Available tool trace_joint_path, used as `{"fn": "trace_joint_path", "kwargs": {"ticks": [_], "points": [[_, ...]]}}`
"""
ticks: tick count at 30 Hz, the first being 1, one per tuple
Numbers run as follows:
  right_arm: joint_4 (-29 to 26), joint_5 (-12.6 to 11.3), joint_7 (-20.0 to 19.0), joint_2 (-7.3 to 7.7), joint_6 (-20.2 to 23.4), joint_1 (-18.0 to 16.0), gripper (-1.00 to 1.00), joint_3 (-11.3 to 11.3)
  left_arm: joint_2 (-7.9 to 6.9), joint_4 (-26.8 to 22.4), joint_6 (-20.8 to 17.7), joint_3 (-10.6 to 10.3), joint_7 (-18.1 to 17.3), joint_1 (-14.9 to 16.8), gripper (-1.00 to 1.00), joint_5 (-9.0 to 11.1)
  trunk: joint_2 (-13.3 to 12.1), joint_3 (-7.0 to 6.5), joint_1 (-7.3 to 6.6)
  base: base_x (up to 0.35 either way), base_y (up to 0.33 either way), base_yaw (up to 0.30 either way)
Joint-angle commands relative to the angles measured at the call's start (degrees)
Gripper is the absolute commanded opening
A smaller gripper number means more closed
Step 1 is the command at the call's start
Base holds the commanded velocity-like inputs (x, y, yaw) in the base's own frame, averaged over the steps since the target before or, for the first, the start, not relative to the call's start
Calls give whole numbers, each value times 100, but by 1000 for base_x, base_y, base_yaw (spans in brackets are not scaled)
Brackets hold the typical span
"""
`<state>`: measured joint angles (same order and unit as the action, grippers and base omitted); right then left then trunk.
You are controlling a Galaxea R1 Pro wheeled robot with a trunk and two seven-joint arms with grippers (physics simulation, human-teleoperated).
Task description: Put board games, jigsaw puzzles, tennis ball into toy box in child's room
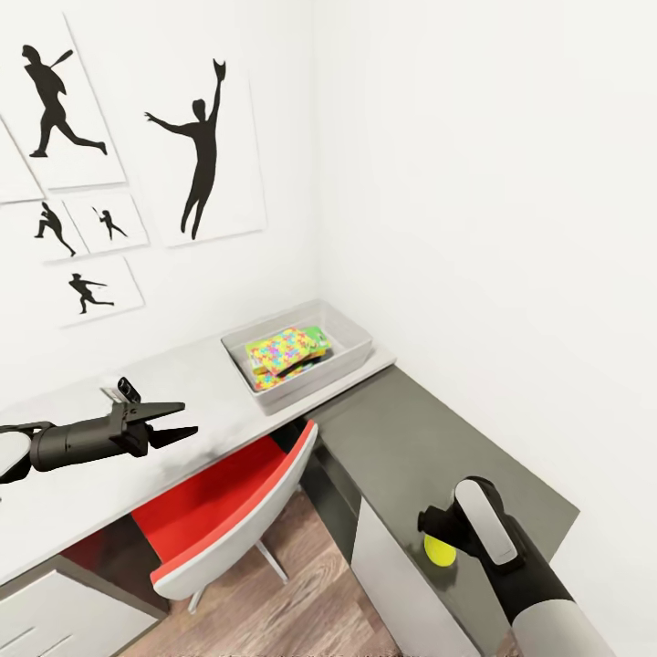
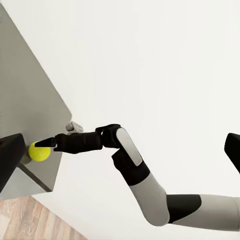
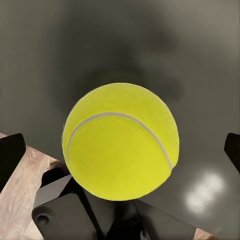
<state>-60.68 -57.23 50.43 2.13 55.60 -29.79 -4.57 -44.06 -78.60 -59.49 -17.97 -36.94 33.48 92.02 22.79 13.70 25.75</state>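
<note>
Closest to me, lower right of the head view, my right claw (image 1: 436, 540) is open over the tennis ball (image 1: 440, 550); the ball sits on the dark grey cabinet (image 1: 429, 438), and in the right wrist view the tennis ball (image 3: 120, 141) is huge and sharp between the fingers, dark cabinet top behind it and a sliver of wood floor (image 3: 20, 195) at the lower left; from the left wrist view you can see the same thing side-on, right claw (image 2: 47, 143) open over the ball (image 2: 39, 151) at the cabinet's edge.

Bottom centre there's a red chair with a white shell (image 1: 233, 511) tucked under the counter (image 1: 196, 383); wood-plank floor (image 1: 283, 607) below it.

Over at the left edge, my left claw (image 1: 182, 420) hangs above the counter with its fingers spread apart, nothing in it.

Further back, centre of the frame, the toy box (image 1: 351, 351) sits on the counter's far corner against the wall; a jigsaw puzzle (image 1: 278, 351) lies on top inside it, with a green edge of something (image 1: 317, 336) poking out beside it; can't tell what exactly.

Upper left, black athlete silhouette pictures (image 1: 205, 137) on the white wall.
</note>
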Motion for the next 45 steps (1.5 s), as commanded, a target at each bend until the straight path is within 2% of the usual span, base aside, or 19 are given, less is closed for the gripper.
{"fn": "trace_joint_path", "kwargs": {"ticks": [1,22,31,32,45], "points": [[-5,-51,53,4,14,-5,100,-17,-6,4,-10,-14,-33,10,100,-6,13,21,3,0,0,0],[-11,-47,17,-21,7,-1,100,-26,-6,4,-10,-14,-33,10,100,-27,13,205,3,0,0,0],[-25,-42,11,20,4,-4,100,-217,-6,4,-10,-14,-33,10,100,-27,13,214,3,0,0,0],[-25,-42,11,21,4,-5,-100,-223,-6,4,-10,-14,-33,10,100,-27,13,214,3,0,0,0],[-23,-42,11,24,-5,-3,-100,-246,-6,4,-10,-14,-33,10,100,-27,13,215,3,0,0,0]]}}
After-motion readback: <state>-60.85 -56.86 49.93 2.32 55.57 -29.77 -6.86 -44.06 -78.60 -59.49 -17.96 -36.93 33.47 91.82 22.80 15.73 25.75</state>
